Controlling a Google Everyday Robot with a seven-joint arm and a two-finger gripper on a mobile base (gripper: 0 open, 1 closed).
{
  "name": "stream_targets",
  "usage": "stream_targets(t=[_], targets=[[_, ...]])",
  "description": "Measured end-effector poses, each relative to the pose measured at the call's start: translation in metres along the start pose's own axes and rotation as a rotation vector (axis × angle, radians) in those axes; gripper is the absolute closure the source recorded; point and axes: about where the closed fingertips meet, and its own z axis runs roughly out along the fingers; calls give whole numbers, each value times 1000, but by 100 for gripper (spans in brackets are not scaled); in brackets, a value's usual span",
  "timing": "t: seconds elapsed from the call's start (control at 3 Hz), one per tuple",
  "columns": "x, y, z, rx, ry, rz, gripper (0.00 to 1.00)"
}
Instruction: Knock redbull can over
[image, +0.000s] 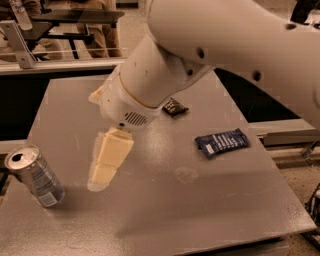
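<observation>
Dim warm light; jaws above the table (240, 200) cast soft shadow.

Robot lab, metal frames (17, 44) behind, hand (103, 176) over grey table (210, 210)

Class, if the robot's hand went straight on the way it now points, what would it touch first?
Most likely the grey table, just beside the can. The hand hangs above it, pointing down and slightly left, so it seems to miss the can, though depth is unclear.

One view: high, close, angled down.
Faces across the table (200, 215); gripper (105, 170) hangs left of centre, above it.
</observation>
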Motion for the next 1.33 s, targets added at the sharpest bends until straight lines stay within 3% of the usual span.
stream_targets(t=[0.67,1.33], targets=[[-31,4,48,-74,-34,-35,0],[-76,26,82,-159,-88,-101,2]])
